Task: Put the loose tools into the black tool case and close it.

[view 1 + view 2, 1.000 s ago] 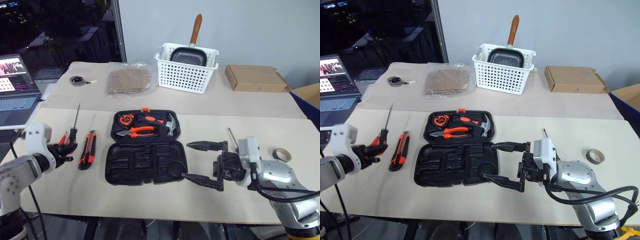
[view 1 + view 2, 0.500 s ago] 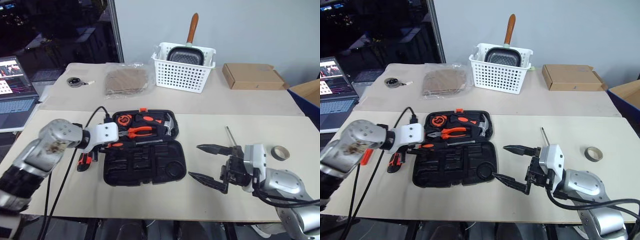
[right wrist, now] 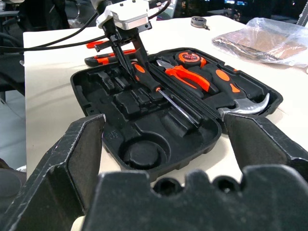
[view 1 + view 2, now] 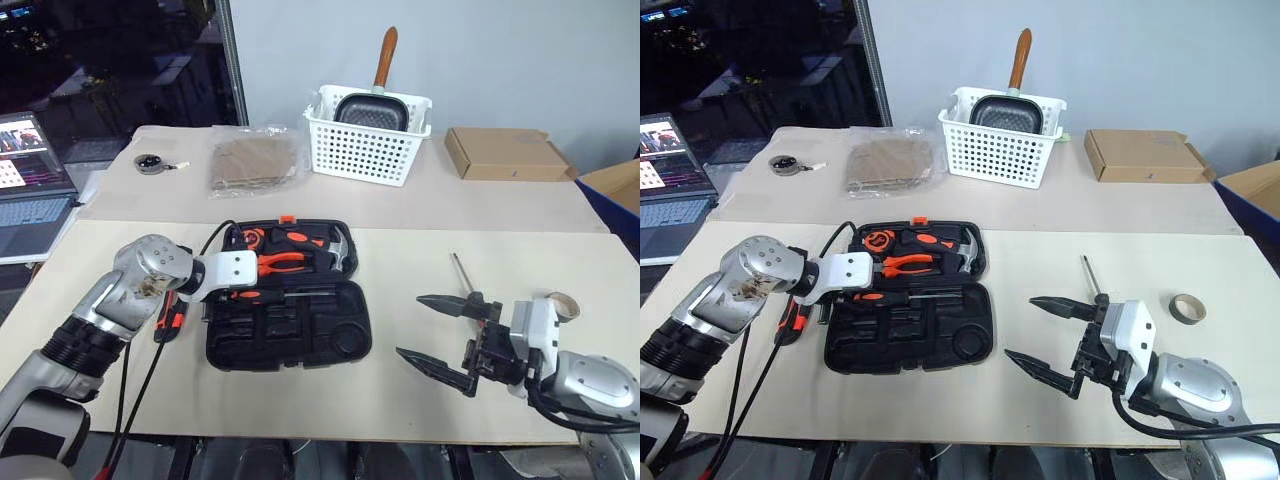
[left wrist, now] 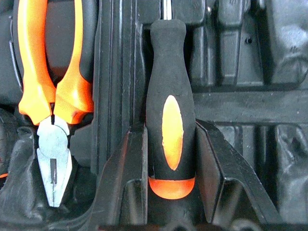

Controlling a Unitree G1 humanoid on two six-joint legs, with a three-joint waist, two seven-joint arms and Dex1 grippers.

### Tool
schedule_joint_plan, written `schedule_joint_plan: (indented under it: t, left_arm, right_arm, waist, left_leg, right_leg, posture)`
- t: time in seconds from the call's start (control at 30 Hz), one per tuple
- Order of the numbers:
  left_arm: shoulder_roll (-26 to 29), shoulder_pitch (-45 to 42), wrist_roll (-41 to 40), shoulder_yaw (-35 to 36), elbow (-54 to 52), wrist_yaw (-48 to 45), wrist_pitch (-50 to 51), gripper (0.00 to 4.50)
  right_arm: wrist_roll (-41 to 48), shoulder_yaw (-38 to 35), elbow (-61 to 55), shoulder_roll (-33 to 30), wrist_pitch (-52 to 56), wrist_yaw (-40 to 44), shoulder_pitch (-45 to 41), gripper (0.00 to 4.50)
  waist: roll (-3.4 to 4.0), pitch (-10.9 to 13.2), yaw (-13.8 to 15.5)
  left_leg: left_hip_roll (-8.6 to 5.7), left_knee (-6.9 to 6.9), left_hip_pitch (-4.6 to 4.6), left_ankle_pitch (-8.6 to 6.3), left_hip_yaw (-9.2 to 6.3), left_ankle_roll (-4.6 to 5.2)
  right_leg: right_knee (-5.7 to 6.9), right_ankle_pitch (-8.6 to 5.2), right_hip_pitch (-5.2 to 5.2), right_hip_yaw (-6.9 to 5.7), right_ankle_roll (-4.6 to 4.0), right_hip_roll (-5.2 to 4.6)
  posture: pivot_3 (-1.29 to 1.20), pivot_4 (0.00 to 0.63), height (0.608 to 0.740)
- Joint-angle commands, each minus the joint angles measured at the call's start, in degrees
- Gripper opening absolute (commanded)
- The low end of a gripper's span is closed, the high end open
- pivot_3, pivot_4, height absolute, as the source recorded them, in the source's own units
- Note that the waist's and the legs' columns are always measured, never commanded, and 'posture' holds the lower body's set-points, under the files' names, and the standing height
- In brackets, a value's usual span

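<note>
The left wrist view shows the pliers (image 5: 50, 103) beside a black-and-orange screwdriver (image 5: 171, 110), which the left gripper (image 5: 171, 192) clamps by the handle inside the open tool case (image 4: 290, 335). The right gripper (image 4: 440, 335) (nothing in it) gapes wide over the table (image 4: 420, 400).

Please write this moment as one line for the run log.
left gripper: shut on black-and-orange screwdriver, over black tool case | case: open | right gripper: open, empty | utility knife: on table

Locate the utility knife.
The utility knife lies on the table just left of the open black tool case, partly hidden behind the left gripper and its arm.
</note>
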Motion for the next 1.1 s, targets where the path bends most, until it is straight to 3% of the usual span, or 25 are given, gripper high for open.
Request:
schedule_joint_plan:
  t: [0.03,0.1,0.13,0.3,0.47,0.57,0.73,0.77,1.1]
  left_arm:
    - [0.8,-0.2,1.7,0.4,0.8,-1.3,-0.8,0.86]
    - [0.6,-0.1,2.0,0.8,1.3,-0.9,-1.2,0.86]
    - [0.5,-0.1,1.7,1.4,1.5,-0.7,-1.1,1.36]
    - [1.0,1.3,-6.8,8.9,-3.7,-2.8,4.3,2.84]
    - [0.7,5.6,-18.2,20.1,-9.4,-1.6,16.5,2.84]
    - [-4.8,11.4,-21.7,26.5,-10.6,6.1,20.1,2.13]
    - [-12.6,19.5,-21.9,30.0,-14.9,16.5,18.7,0.17]
    - [-13.7,20.4,-22.1,30.2,-15.8,17.7,18.5,0.02]
    - [-17.3,26.2,-16.3,25.3,-14.1,28.0,16.2,0.02]
  right_arm:
    - [0.0,-1.5,-1.9,-0.3,-1.8,0.0,0.2,4.5]
    - [0.0,-1.6,-1.7,-0.2,-2.1,0.2,0.5,4.5]
    - [0.0,-1.7,-1.7,-0.2,-2.2,0.4,0.7,4.5]
    - [0.2,-1.5,-1.5,-0.3,-2.6,0.5,0.9,4.5]
    - [-0.2,-0.8,-1.0,-0.2,-3.0,0.7,0.3,4.5]
    - [-0.5,-0.3,-0.6,0.1,-3.1,0.5,-0.2,4.5]
    - [-1.0,0.1,-0.7,0.3,-2.7,-0.2,-0.7,4.5]
    - [-1.0,0.1,-0.7,0.2,-2.5,-0.3,-0.8,4.5]
    - [-2.7,0.6,-0.1,0.5,-2.1,-3.0,-1.2,4.5]
  waist:
    - [0.0,0.0,0.0]
    - [0.0,0.0,0.0]
    - [0.0,0.0,0.0]
    - [0.01,0.0,0.3]
    - [0.01,0.0,0.1]
    - [0.06,0.0,-0.1]
    - [0.07,-0.1,0.0]
    - [0.07,-0.1,0.1]
    - [0.09,-0.1,0.3]
  left_leg:
    - [0.01,0.0,0.02,0.0,0.0,0.0]
    - [0.01,0.0,0.03,0.0,0.0,0.0]
    - [0.01,0.0,0.02,0.0,0.0,0.0]
    - [0.0,0.03,0.0,0.0,0.01,0.0]
    - [0.04,0.06,-0.02,0.0,-0.02,0.0]
    - [0.05,0.05,0.0,0.0,-0.03,0.0]
    - [0.04,0.07,0.06,0.01,-0.05,-0.01]
    - [0.03,0.09,0.04,0.01,-0.05,-0.01]
    - [0.03,0.06,0.17,0.01,-0.06,-0.03]
  right_leg:
    - [0.02,0.0,0.0,0.0,0.0,0.01]
    - [0.03,0.0,0.0,0.01,-0.01,0.02]
    - [0.03,0.0,0.0,0.0,-0.01,0.02]
    - [0.02,0.01,0.01,0.0,-0.02,-0.03]
    - [0.03,0.01,-0.01,-0.02,-0.01,-0.03]
    - [0.05,-0.01,0.0,-0.01,0.01,-0.02]
    - [0.08,0.01,0.06,0.01,-0.02,-0.06]
    - [0.09,0.02,0.06,0.01,-0.02,-0.07]
    - [0.1,0.05,0.15,0.05,-0.07,-0.08]
  posture:
    - [0.0,0.15,0.74]
    - [0.0,0.15,0.74]
    - [0.0,0.15,0.74]
    - [0.0,0.15,0.74]
    - [0.0,0.15,0.74]
    - [0.0,0.15,0.74]
    - [0.0,0.15,0.74]
    - [0.0,0.15,0.74]
    - [0.0,0.15,0.74]
